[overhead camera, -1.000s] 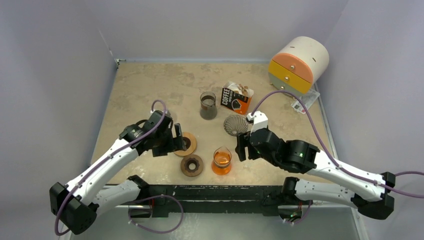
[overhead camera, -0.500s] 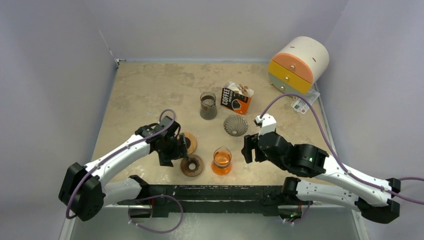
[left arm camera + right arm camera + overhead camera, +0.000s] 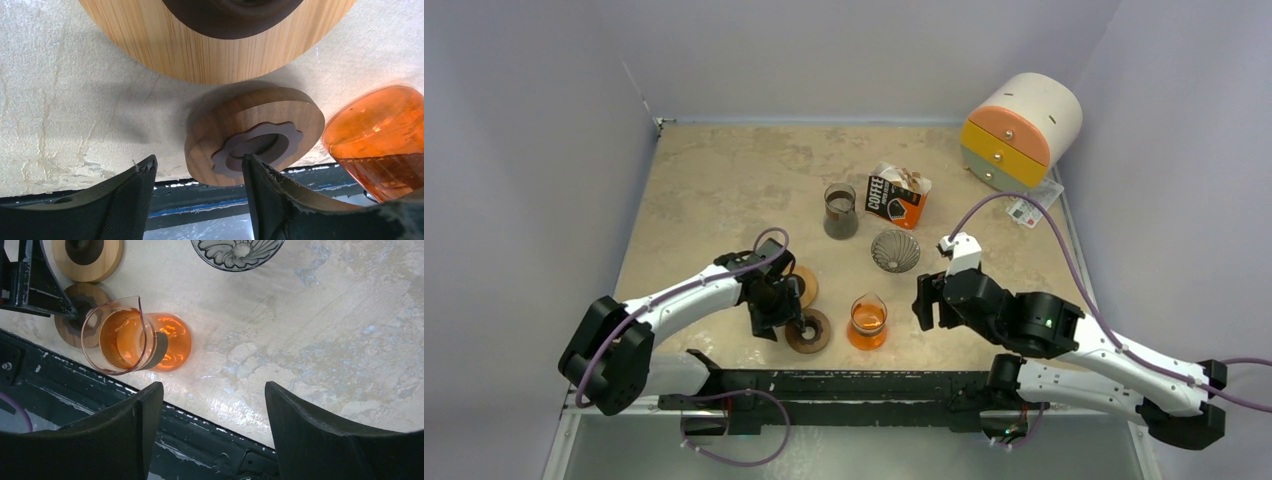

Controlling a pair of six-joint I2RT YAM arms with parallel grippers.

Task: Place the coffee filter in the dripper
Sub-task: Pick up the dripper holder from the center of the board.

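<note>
The dripper (image 3: 895, 250) is a clear ribbed glass cone on the table's middle; its rim shows at the top of the right wrist view (image 3: 235, 251). The coffee filter box (image 3: 894, 197), black and orange with paper filters sticking out, stands behind it. My left gripper (image 3: 782, 312) is open and low over the left part of a dark wooden ring (image 3: 255, 135); one fingertip (image 3: 260, 172) is in front of its centre hole. My right gripper (image 3: 921, 300) is open and empty, hovering right of the orange glass carafe (image 3: 135, 337).
A light wooden ring (image 3: 799, 285) lies just behind the dark ring (image 3: 808, 331). A glass beaker (image 3: 840, 211) stands left of the box. A drum-shaped drawer unit (image 3: 1022, 128) sits at the back right. The black front rail (image 3: 854, 385) borders the table.
My left gripper has moved nearer and to the right, from the light wooden ring to the dark one. My right gripper has drawn back a little, away from the dripper.
</note>
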